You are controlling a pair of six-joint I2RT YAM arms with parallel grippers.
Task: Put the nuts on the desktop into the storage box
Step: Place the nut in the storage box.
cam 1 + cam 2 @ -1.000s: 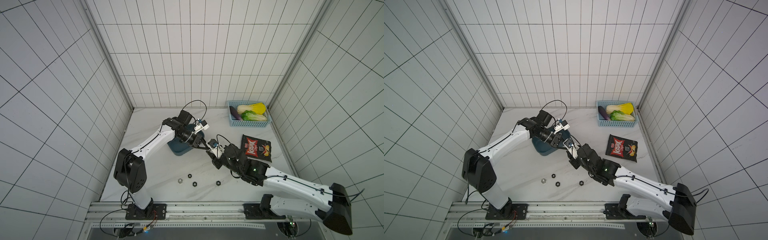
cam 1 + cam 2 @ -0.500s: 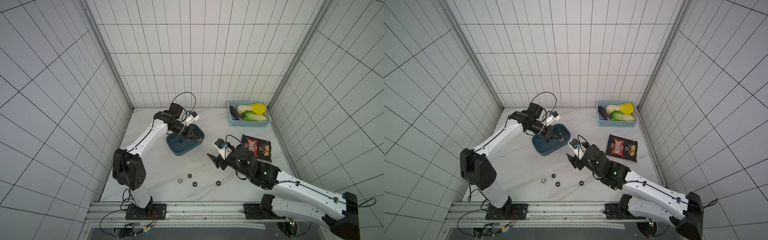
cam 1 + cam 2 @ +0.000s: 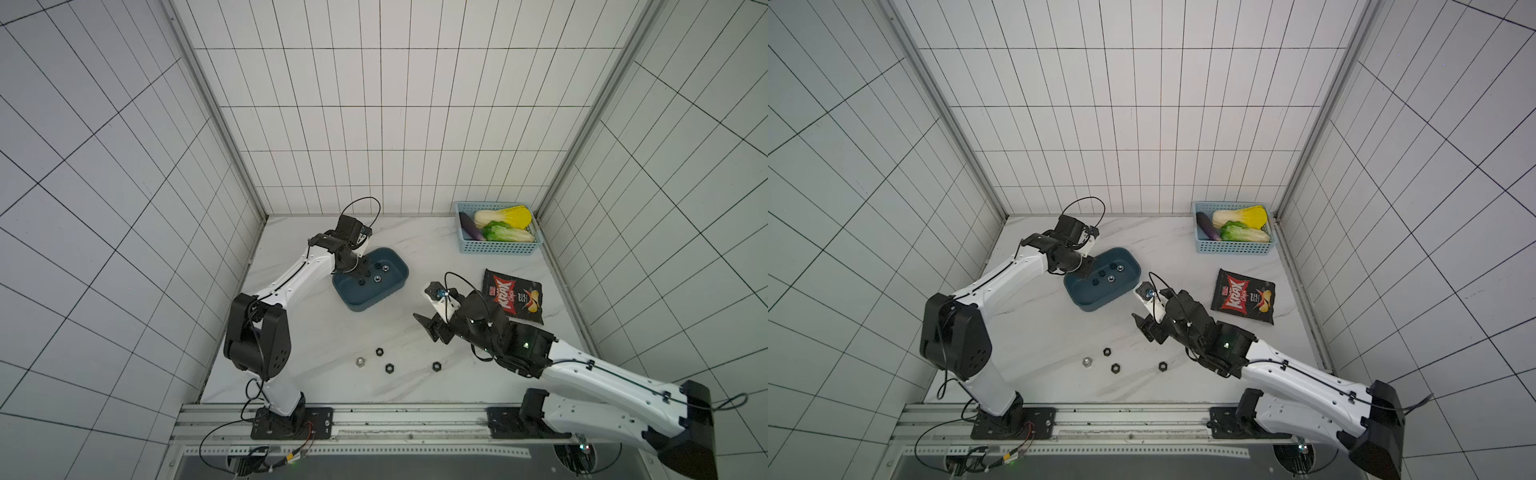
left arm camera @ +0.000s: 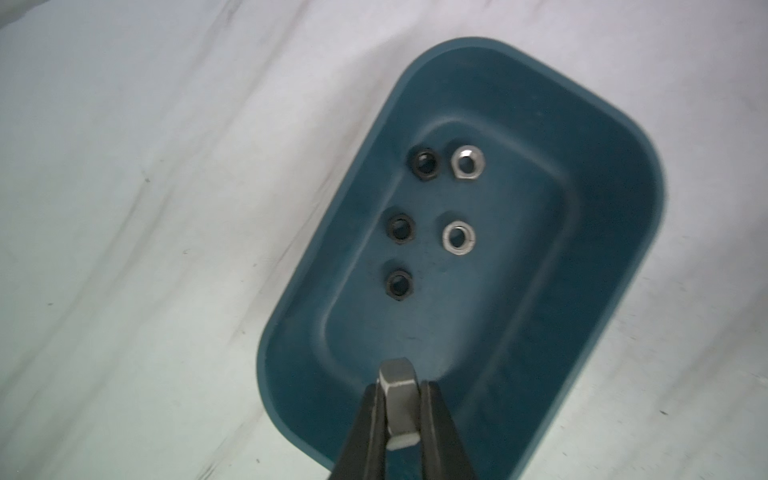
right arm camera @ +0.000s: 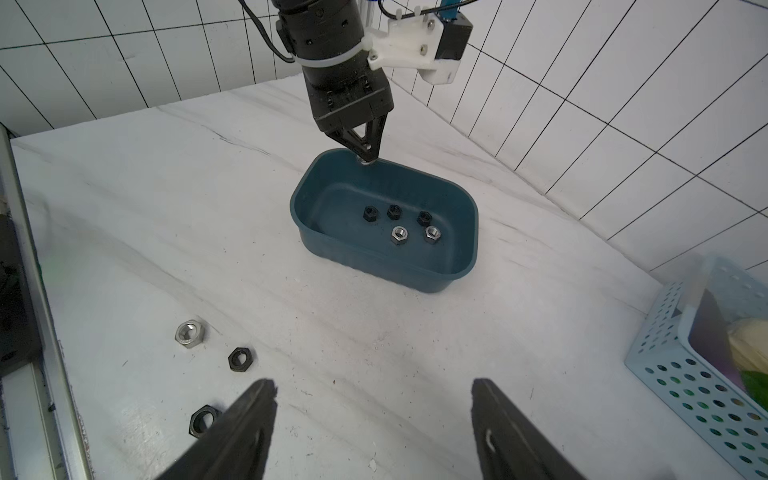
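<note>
Your left tool (image 4: 401,385) is pinching a silver nut (image 4: 398,405) over the box (image 4: 623,187), near its rim. Five nuts (image 4: 458,236) lie inside. Next, let go so it drops in. Your right tool (image 5: 372,388) is wide open and empty. Four more nuts (image 3: 389,367) wait on the counter (image 3: 332,332).

Robot lab test cell, tiled walls (image 3: 374,124), marble desktop (image 3: 332,332), two arms (image 3: 291,280) (image 3: 602,374) on rail (image 3: 374,419)

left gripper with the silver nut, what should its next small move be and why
Probably open the left gripper: it pinches a silver nut that appears to hang just inside the rim of the storage box, where five nuts already lie.
</note>
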